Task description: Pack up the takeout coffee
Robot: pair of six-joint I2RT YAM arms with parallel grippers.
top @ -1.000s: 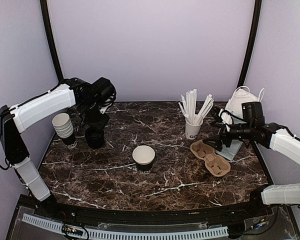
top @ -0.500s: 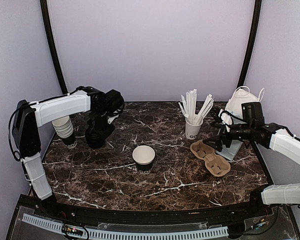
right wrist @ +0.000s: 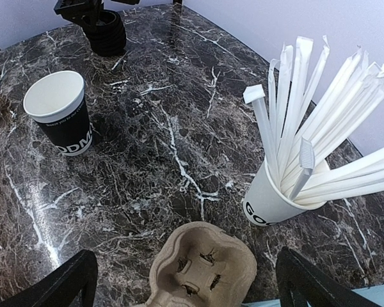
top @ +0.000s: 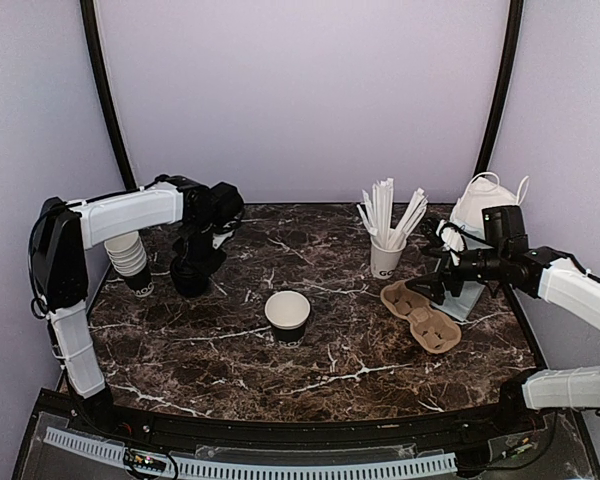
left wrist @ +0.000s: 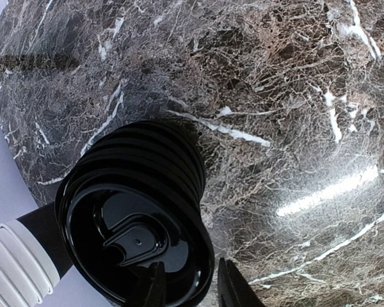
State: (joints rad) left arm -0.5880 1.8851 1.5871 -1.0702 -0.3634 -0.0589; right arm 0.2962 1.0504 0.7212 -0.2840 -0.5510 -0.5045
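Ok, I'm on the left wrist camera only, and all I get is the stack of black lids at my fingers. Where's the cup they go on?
Observer: The dark paper cup stands upright mid-table, to the right of the lid stack and nearer the arm bases.
Operator: Any lid on it?
Observer: None. Its mouth is open and the white inside shows.
Operator: And the right arm?
Observer: The right gripper hangs wide open over one end of the cardboard carrier, holding nothing.
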